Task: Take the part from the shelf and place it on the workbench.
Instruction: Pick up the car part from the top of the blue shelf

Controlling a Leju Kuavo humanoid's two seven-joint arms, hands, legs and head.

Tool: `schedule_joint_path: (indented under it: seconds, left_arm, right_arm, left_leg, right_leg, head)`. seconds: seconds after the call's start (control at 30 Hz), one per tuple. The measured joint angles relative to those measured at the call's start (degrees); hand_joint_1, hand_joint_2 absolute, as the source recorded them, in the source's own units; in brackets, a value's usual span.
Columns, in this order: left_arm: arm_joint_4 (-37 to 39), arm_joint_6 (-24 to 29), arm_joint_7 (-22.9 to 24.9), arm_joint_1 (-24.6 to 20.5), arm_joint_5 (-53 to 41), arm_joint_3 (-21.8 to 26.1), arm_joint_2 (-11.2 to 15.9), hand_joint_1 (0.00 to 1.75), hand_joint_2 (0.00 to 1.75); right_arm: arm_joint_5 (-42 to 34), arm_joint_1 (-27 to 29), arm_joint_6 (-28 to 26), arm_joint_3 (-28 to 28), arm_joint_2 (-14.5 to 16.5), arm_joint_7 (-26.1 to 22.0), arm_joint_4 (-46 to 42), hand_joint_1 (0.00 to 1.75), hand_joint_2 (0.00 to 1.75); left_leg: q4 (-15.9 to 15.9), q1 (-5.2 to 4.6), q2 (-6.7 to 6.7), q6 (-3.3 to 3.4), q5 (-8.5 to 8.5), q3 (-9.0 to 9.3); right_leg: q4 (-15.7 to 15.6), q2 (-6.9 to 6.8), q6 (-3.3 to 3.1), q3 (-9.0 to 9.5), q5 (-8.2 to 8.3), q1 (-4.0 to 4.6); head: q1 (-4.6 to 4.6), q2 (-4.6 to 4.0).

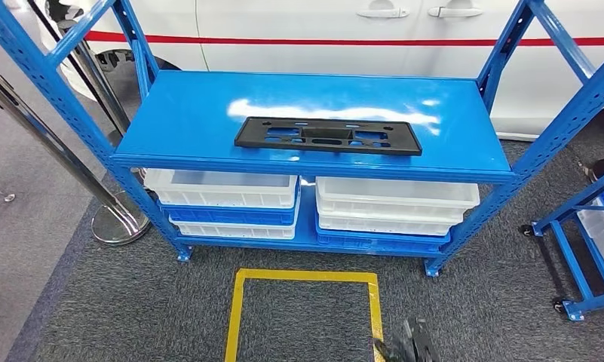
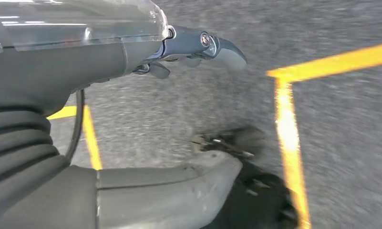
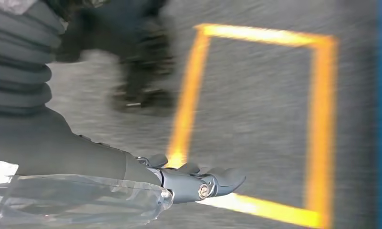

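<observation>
The part (image 1: 327, 136) is a flat black rectangular frame with cut-outs, lying lengthwise near the front edge of the blue shelf's top board (image 1: 185, 113). Nothing touches it. In the left wrist view my left hand (image 2: 108, 62) hangs above the grey carpet, thumb and fingers apart, holding nothing. In the right wrist view my right hand (image 3: 84, 157) hangs over the carpet in the same way, with nothing in it. Both wrist views are blurred.
White and blue bins (image 1: 223, 197) (image 1: 395, 207) fill the lower shelf. A yellow tape square (image 1: 237, 317) marks the carpet in front of the shelf. A chrome stanchion (image 1: 118, 219) stands at the left, a blue cart (image 1: 585, 249) at the right, a white car (image 1: 321, 34) behind.
</observation>
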Motion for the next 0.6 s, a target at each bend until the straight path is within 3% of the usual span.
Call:
schedule_joint_path:
  seconds: [0.07,0.13,0.17,0.2,0.23,0.3,0.33,0.4,0.5,0.53,0.6]
  left_arm:
    - [0.01,-0.22,-1.21,-1.06,-0.93,0.51,-0.14,0.00,0.00]
    - [0.04,-0.49,-2.05,-1.64,-1.56,0.90,-0.22,0.00,0.00]
    - [0.07,-0.67,-2.34,-1.78,-1.75,1.07,-0.25,0.00,0.00]
    - [0.08,-0.86,-2.55,-1.83,-1.93,1.20,-0.28,0.00,0.00]
    - [0.09,-1.03,-2.71,-1.87,-2.08,1.33,-0.31,0.00,0.00]
    - [0.11,-1.21,-2.97,-2.02,-2.38,1.54,-0.35,0.00,0.00]
    - [0.11,-1.24,-3.08,-2.18,-2.50,1.65,-0.37,0.00,0.00]
    - [0.11,-1.27,-3.24,-2.56,-2.77,1.84,-0.42,0.00,0.00]
    - [0.11,-1.36,-3.29,-2.83,-3.32,1.91,-0.56,0.00,0.00]
    - [0.11,-1.40,-3.28,-2.93,-3.52,1.91,-0.63,0.00,0.00]
    - [0.11,-1.58,-3.23,-3.30,-3.84,1.91,-0.73,0.00,0.00]
  right_arm:
    - [-0.95,-2.54,1.28,0.48,0.37,-1.29,-1.48,0.00,1.75]
    - [-1.38,-4.20,1.23,2.00,0.48,-2.62,-3.46,0.00,1.75]
    - [-1.35,-4.75,0.67,3.15,0.51,-3.18,-4.59,0.00,1.75]
    - [-1.17,-5.23,-0.12,4.39,0.53,-3.61,-5.76,0.00,1.75]
    - [-0.87,-5.68,-1.04,5.70,0.53,-3.91,-6.95,0.00,1.75]
    - [0.03,-6.59,-2.97,8.30,0.54,-4.22,-9.31,0.00,1.75]
    - [0.58,-7.11,-3.98,9.56,0.53,-4.26,-10.42,0.00,1.75]
    - [1.94,-8.10,-6.16,12.18,0.53,-4.24,-12.55,0.00,1.75]
    - [4.60,-9.36,-9.42,16.26,0.40,-3.84,-15.33,0.00,1.75]
    - [5.64,-9.77,-10.50,17.47,0.29,-3.62,-16.13,0.00,1.75]
    - [7.99,-10.56,-12.78,19.79,0.03,-3.03,-17.58,0.00,1.75]
  left_leg:
    - [4.72,0.19,-0.03,-0.48,-2.78,-2.12]
    - [12.18,0.29,-0.03,-0.78,-6.07,-5.79]
    - [14.67,0.33,-0.03,-0.85,-6.56,-7.12]
    - [15.23,0.35,-0.03,-0.85,-5.92,-7.60]
    - [13.62,0.36,-0.03,-0.77,-4.20,-7.10]
    - [6.25,0.36,-0.03,-0.36,0.28,-4.17]
    - [2.87,0.26,-0.04,-0.12,1.66,-2.82]
    - [-0.10,-0.02,-0.09,0.34,2.32,-1.83]
    - [-0.86,0.09,-0.07,1.27,2.73,-1.72]
    - [-1.17,0.23,-0.04,1.65,2.96,-1.61]
    - [-1.44,0.27,0.00,2.16,3.16,-1.53]
  right_leg:
    - [-0.27,-0.12,-0.62,0.01,0.22,-0.07]
    - [-0.26,-0.21,-0.86,-0.05,0.22,0.05]
    - [-0.24,-0.22,-0.87,-0.02,0.20,0.10]
    - [-0.22,-0.18,-0.88,0.02,0.19,0.13]
    - [-0.21,-0.12,-0.86,0.10,0.17,0.14]
    - [-0.18,-0.03,-0.73,0.27,0.09,0.16]
    - [-0.10,-0.01,-0.55,0.22,0.04,0.24]
    - [-0.06,-0.03,-0.01,-0.08,0.14,0.34]
    - [0.24,0.00,0.90,-0.36,-0.09,0.34]
    - [1.44,0.03,1.11,-0.85,-0.95,0.34]
    - [7.31,0.07,1.41,-3.55,-4.12,0.25]
  head:
    - [-0.01,0.00]
    - [-0.01,0.00]
    - [-0.01,0.00]
    - [-0.01,0.00]
    - [-0.02,0.00]
    - [-0.01,0.00]
    - [0.00,0.00]
    - [0.01,0.00]
    - [0.01,0.00]
    - [0.01,0.00]
    - [0.03,0.00]
